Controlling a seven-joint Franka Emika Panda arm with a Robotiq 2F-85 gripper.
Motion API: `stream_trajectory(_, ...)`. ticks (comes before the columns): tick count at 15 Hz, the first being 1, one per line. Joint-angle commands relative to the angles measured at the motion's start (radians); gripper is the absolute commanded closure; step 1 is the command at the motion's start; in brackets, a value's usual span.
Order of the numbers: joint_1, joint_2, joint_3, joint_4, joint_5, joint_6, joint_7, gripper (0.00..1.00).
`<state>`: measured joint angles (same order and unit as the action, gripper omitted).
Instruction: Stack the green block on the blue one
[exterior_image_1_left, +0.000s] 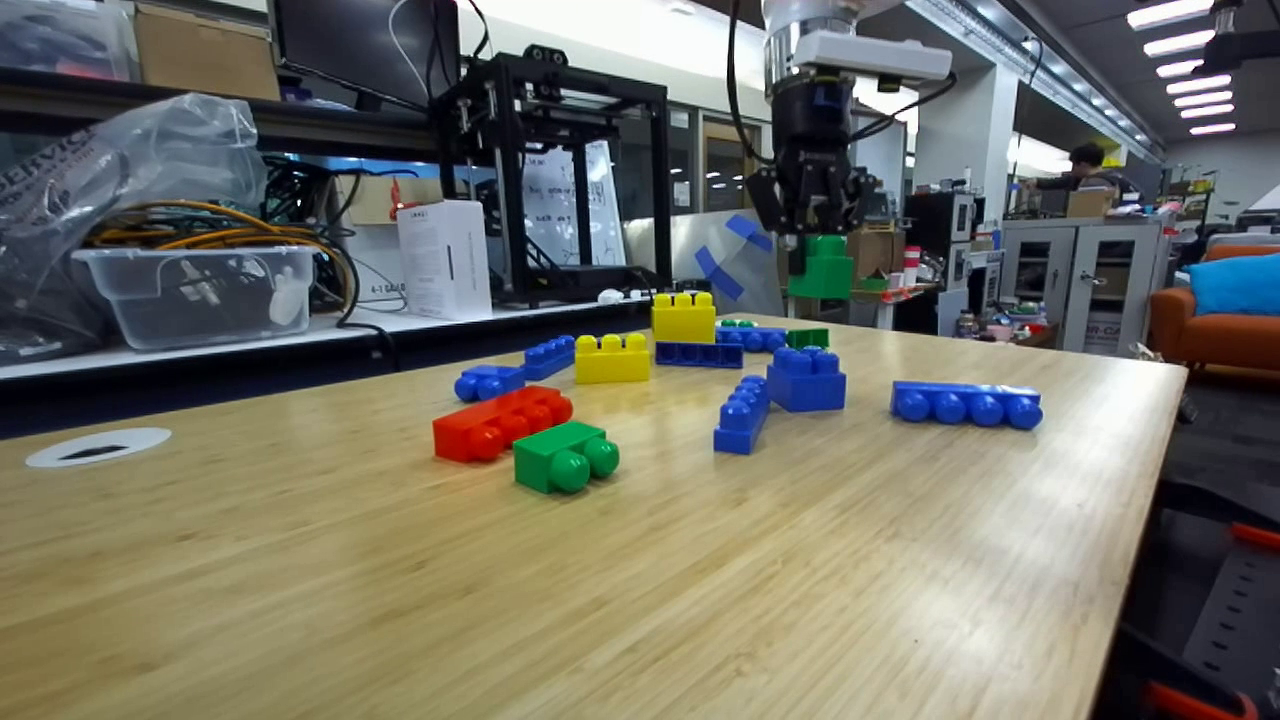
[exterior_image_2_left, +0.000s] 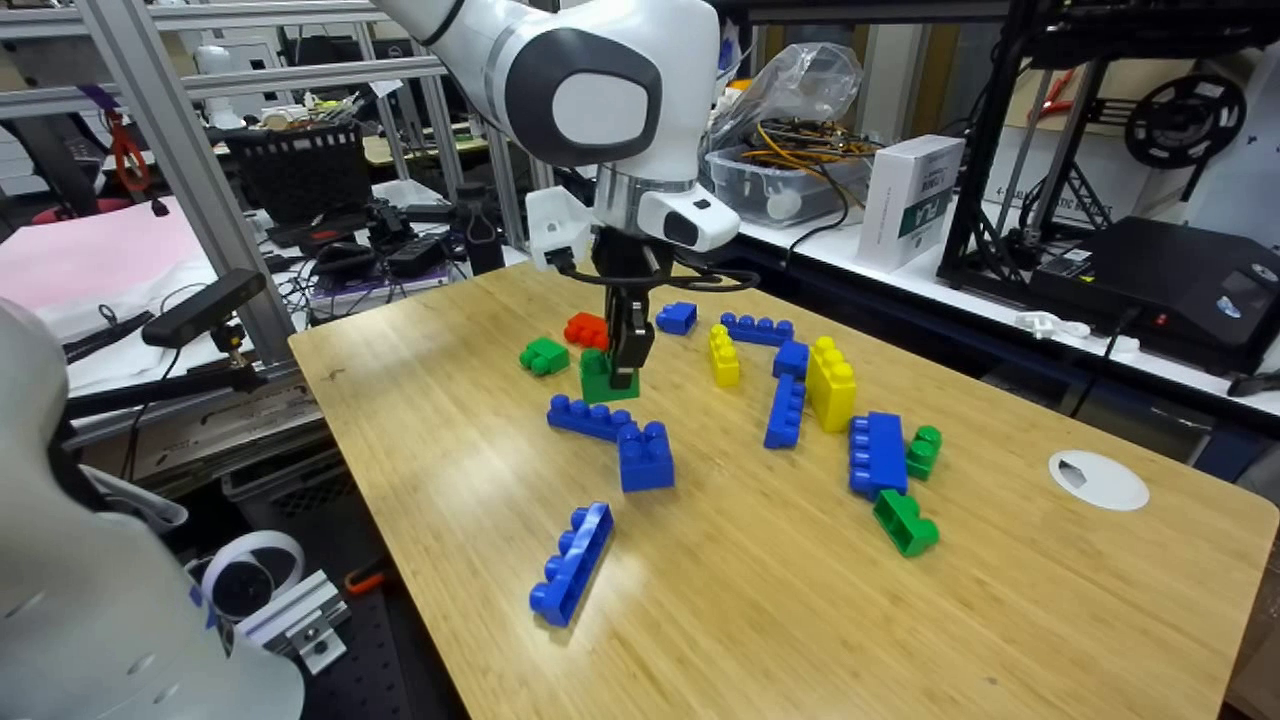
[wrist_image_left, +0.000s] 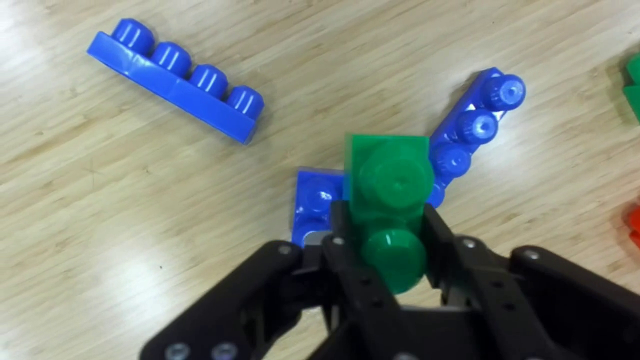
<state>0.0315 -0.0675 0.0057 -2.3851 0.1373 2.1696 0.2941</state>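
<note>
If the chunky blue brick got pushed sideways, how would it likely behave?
Likely rigid: the chunky blue brick looks like moulded plastic. It would probably slide before tipping, as it sits squat and studs up on a smooth-looking tabletop. Perhaps light too: a long blue brick on its side shows a hollow underside.

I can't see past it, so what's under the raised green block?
Open space. Past the green block, the wrist view shows parts of the chunky blue block and slim blue strip; the rest is covered.
</note>
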Motion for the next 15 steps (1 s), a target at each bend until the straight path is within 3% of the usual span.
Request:
stream_trajectory(1,-0.01,0.03,0.008,-0.009,-0.043,0.062,0.027,0.9)
stream_trajectory(7,-0.007,0.146,0.0,0.041,-0.06,0.148,0.042,0.9)
stream_trajectory(15,0.009,0.236,-0.006,0.106,-0.07,0.161,0.071,0.9)
